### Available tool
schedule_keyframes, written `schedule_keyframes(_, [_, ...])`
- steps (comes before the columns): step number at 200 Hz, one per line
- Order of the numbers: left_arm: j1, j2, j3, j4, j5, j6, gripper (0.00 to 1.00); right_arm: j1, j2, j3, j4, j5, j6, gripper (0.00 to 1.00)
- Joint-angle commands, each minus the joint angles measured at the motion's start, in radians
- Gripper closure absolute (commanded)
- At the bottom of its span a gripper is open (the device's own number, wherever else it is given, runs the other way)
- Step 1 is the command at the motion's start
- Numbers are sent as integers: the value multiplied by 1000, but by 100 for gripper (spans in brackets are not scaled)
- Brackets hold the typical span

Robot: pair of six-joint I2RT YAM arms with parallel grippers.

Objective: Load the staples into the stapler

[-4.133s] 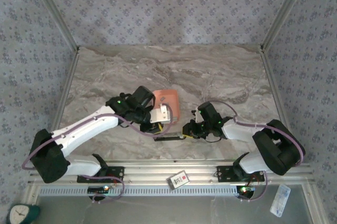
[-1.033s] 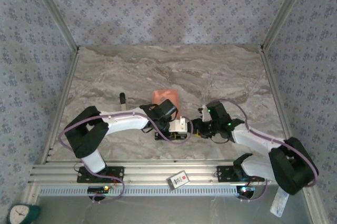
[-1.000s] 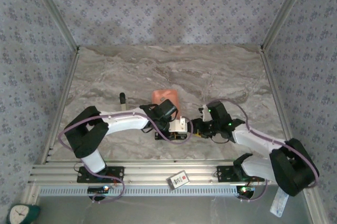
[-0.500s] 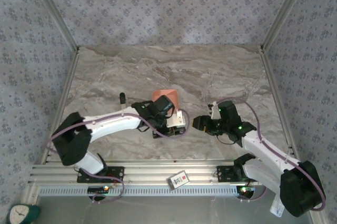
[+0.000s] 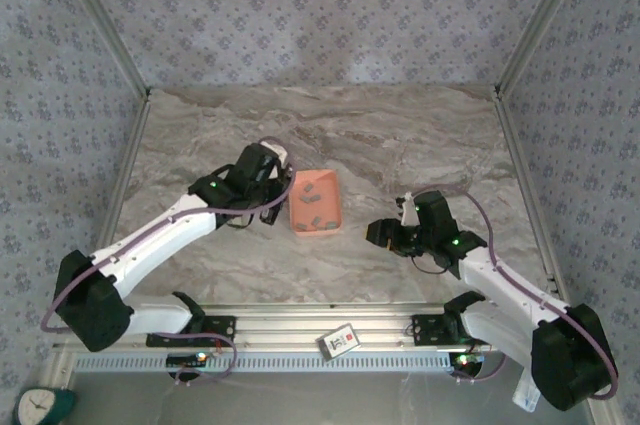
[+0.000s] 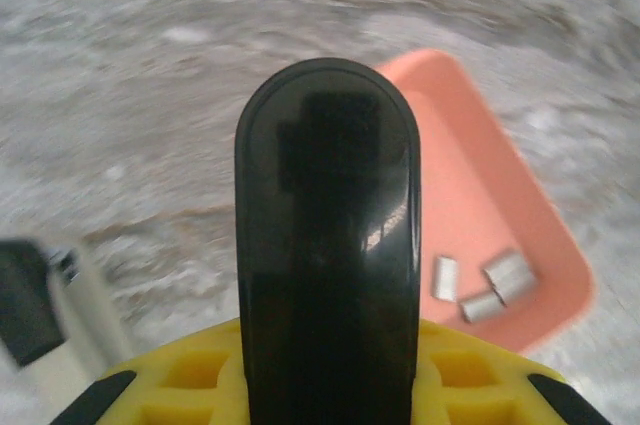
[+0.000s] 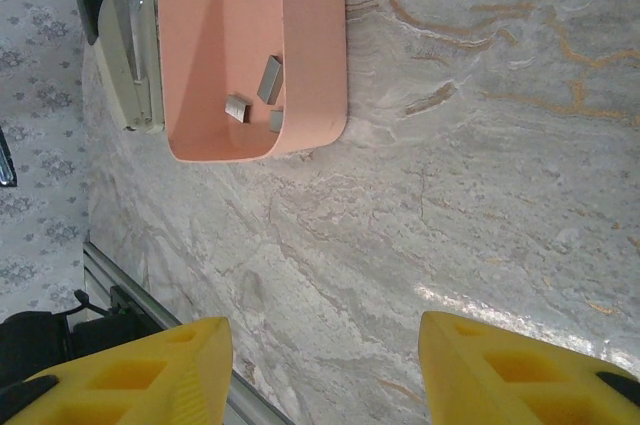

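Note the left gripper [image 6: 328, 370] clenched on a glossy black bar [image 6: 328, 205] with a rounded far end. Held between the yellow fingers [image 6: 480, 385] and protruding well ahead of them. Cannot tell what the bar belongs to.

Locate the salmon-orange tray [image 6: 470, 165] ahead and to the right of that gripper, resting on the grey marble table [image 6: 150, 95]. Find three of the staples [image 6: 508, 275] lying loose and close together in the tray corner nearest the fingers, none gripped. Note also a blurred white and black shape [image 6: 45, 310] low beside the left-hand finger; cannot tell what.

Note the right gripper [image 7: 325, 370] released: jaws wide apart, nothing between them, bare marble below. Locate the same tray ahead and to the left of this gripper, well clear of both fingertips, rounded end toward them. Count three staples near that end and two more at the far edge of the right wrist view, all flat on the tray floor. Find the stapler [image 7: 125, 55], beige with a black far end, lying flat on the marble just beside the tray's long wall, on the side away from this gripper and parallel to it. Cannot tell whether touching that wall.

From overhead, see the left gripper just beside one long wall of the tray and the right gripper well apart from the opposite wall.
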Motion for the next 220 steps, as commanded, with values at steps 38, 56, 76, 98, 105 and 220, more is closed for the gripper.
schedule_keyframes(38, [58, 82, -39, -9, -239, -346, 100, 5, 8, 12, 2, 26, -5, 47])
schedule_keyframes(56, [69, 130, -52, 36, -235, -345, 100, 10, 12, 13, 3, 29, -6, 47])
schedule_keyframes(76, [91, 180, -67, 77, -206, -354, 100, 13, 14, 15, 1, 31, -8, 47])
schedule_keyframes(98, [115, 222, -77, 119, -182, -356, 100, 17, 12, 13, -1, 40, -8, 47])
schedule_keyframes(105, [120, 236, -77, 131, -178, -349, 100, 18, 12, 13, 0, 41, -9, 47])
schedule_keyframes(220, [149, 358, -52, 194, -85, -290, 72, 24, 13, 12, -7, 50, -22, 47])
